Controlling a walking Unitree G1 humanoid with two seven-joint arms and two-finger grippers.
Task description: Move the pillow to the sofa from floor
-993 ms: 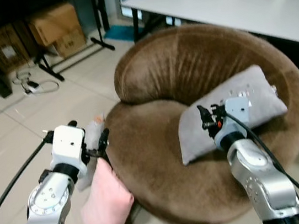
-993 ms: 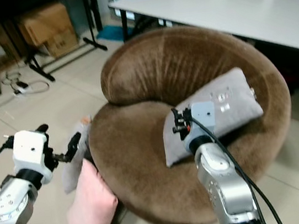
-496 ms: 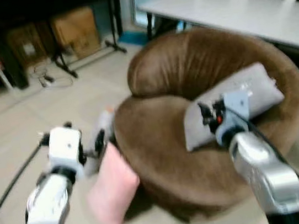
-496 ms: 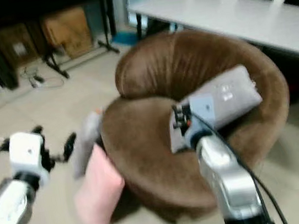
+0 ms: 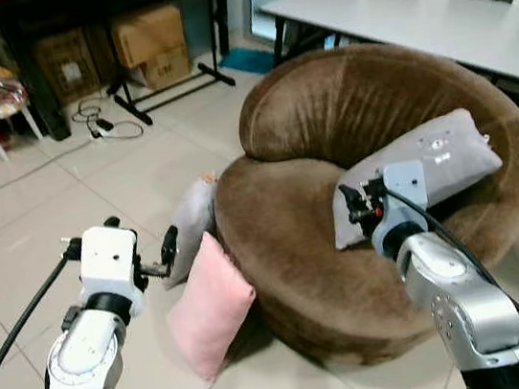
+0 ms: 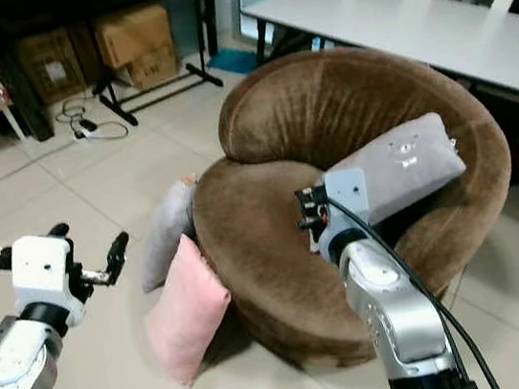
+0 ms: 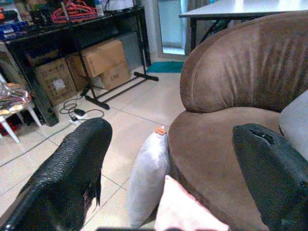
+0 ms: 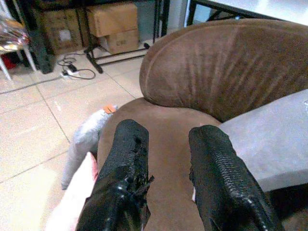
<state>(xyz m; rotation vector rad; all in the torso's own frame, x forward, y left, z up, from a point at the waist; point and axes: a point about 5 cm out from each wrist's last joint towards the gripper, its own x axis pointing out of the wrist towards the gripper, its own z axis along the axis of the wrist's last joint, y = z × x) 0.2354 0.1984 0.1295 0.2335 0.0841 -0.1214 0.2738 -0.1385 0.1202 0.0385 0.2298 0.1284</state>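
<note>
Two pillows on floor vs. brown sofa [image 5: 367,131]: pink pillow [image 5: 209,306] leans on sofa's front-left base, grey floor pillow [image 5: 190,228] upright just behind it, touching sofa edge. Left claw [image 5: 165,251] fingers spread, empty, now apart from pink pillow; 1 s ago it was apart from it too. View has pulled back, so robot prob. stepped away. Pickup not begun. Right claw [image 8: 166,178] slightly parted, empty, over sofa seat. Third grey pillow [image 5: 421,172] already on seat. Beyond sofa: white counter [image 5: 408,9].

Cloth on glossy tile

The sofa [image 5: 373,178] is covered in matt brown velvety cloth (faintly napped); the pillows [image 5: 207,303] are soft fabric, and the floor [image 5: 50,214] is tiled, glossy.
</note>
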